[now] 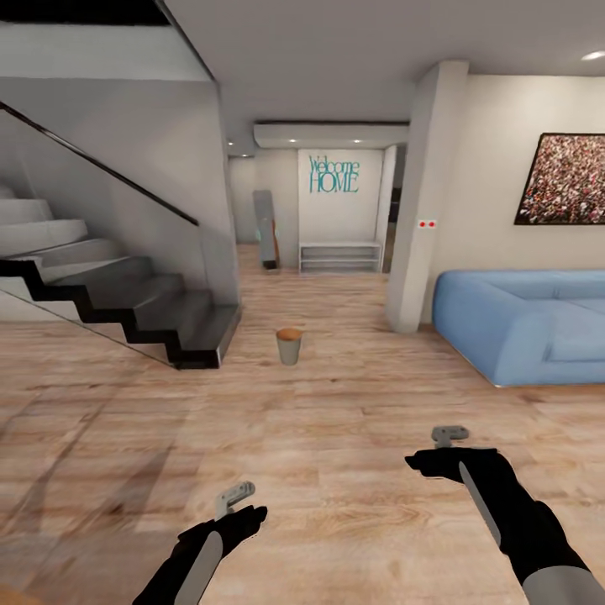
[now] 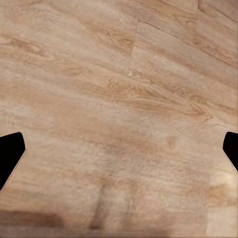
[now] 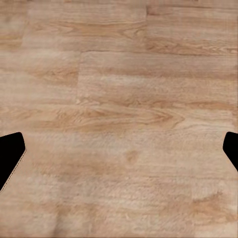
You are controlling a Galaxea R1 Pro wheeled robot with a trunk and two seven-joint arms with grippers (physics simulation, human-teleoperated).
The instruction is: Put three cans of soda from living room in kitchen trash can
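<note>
A small tapered trash can [image 1: 289, 345], grey-beige with a brown inside, stands on the wood floor ahead, between the staircase and the pillar. The soda cans are out of view. My left gripper [image 1: 234, 497] hangs low over the floor at the near left. My right gripper [image 1: 449, 435] is held at the near right. Both are far short of the trash can. In the left wrist view the left gripper [image 2: 119, 153] is open over bare planks. The right gripper [image 3: 119, 153] is also open in the right wrist view, with nothing between its dark fingers [image 3: 11, 156].
A black-and-grey staircase [image 1: 126, 302] with a glass rail rises at the left. A blue sofa [image 1: 529, 323] sits at the right beside a white pillar [image 1: 424, 202]. Beyond the trash can a hallway runs to a wall with a "Welcome HOME" sign [image 1: 334, 175] and a low shelf [image 1: 340, 256].
</note>
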